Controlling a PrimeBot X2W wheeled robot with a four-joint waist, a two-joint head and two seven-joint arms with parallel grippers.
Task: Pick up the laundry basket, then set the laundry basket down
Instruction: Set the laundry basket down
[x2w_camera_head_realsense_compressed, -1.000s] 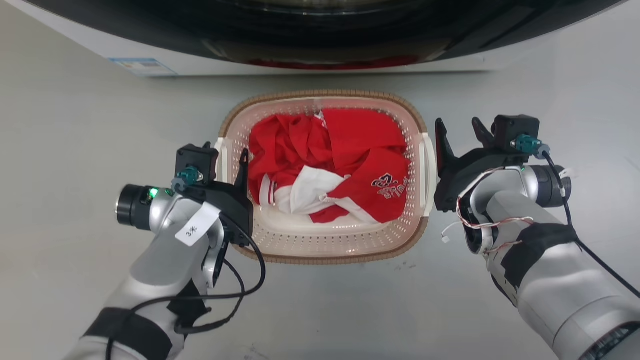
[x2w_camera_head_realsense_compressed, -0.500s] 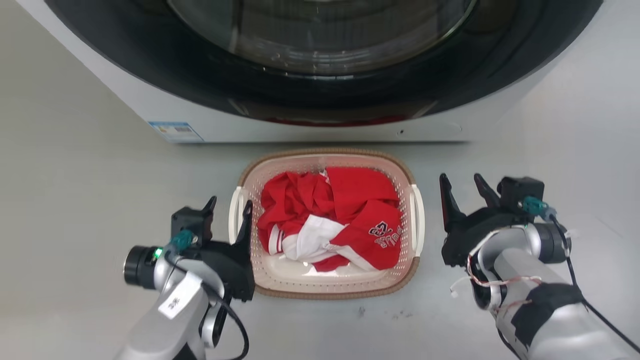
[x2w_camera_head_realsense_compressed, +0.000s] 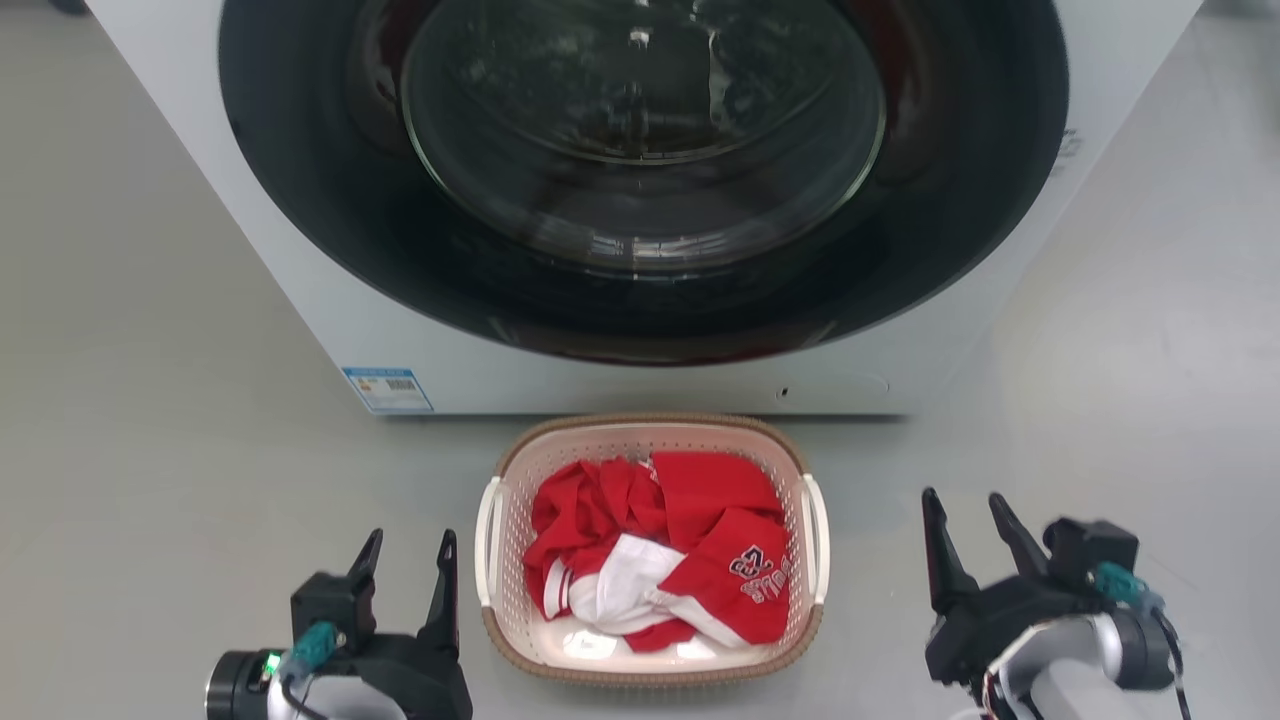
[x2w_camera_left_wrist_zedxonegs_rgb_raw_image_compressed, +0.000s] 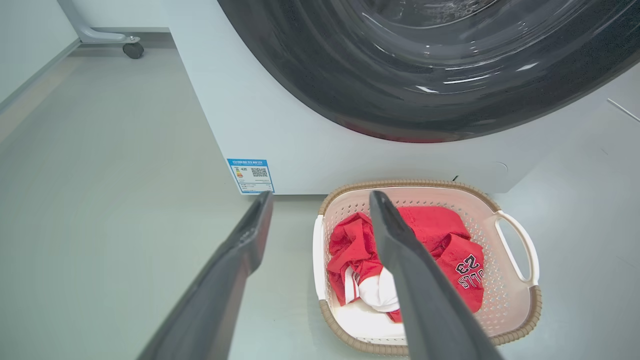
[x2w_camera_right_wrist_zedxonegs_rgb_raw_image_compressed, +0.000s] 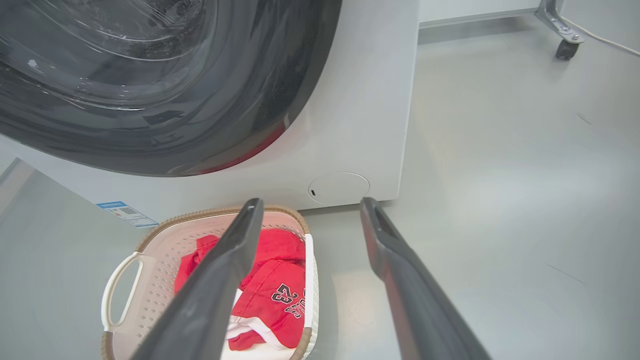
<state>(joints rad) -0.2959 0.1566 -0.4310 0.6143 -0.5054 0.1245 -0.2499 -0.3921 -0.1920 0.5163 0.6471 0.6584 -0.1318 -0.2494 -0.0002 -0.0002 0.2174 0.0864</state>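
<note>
The laundry basket (x2w_camera_head_realsense_compressed: 650, 424), cream perforated plastic with a brown woven-look rim, stands on the grey floor just in front of the washing machine. Red and white clothes (x2w_camera_head_realsense_compressed: 690, 560) fill it. My left gripper (x2w_camera_head_realsense_compressed: 411, 545) is open, a little left of the basket's left loop handle (x2w_camera_head_realsense_compressed: 487, 540) and apart from it. My right gripper (x2w_camera_head_realsense_compressed: 963, 503) is open too, well right of the right handle (x2w_camera_head_realsense_compressed: 817, 540). Past my open left gripper (x2w_camera_left_wrist_zedxonegs_rgb_raw_image_compressed: 321, 197), the left wrist view has the basket (x2w_camera_left_wrist_zedxonegs_rgb_raw_image_compressed: 400, 183) low and to the right. The right gripper (x2w_camera_right_wrist_zedxonegs_rgb_raw_image_compressed: 311, 202) is open, with the basket (x2w_camera_right_wrist_zedxonegs_rgb_raw_image_compressed: 150, 280) at lower left.
A white front-loading washing machine (x2w_camera_head_realsense_compressed: 640, 200) with a large dark round door rises right behind the basket, a blue label (x2w_camera_head_realsense_compressed: 386, 389) at its lower left. A caster wheel (x2w_camera_left_wrist_zedxonegs_rgb_raw_image_compressed: 133, 50) stands far off on one side, another caster (x2w_camera_right_wrist_zedxonegs_rgb_raw_image_compressed: 567, 48) on the other. Grey floor spreads on both sides.
The head camera has risen and now takes in much more of the washer door. My left gripper, which straddled the left handle, has come off it. My right gripper stands farther from the right handle.
</note>
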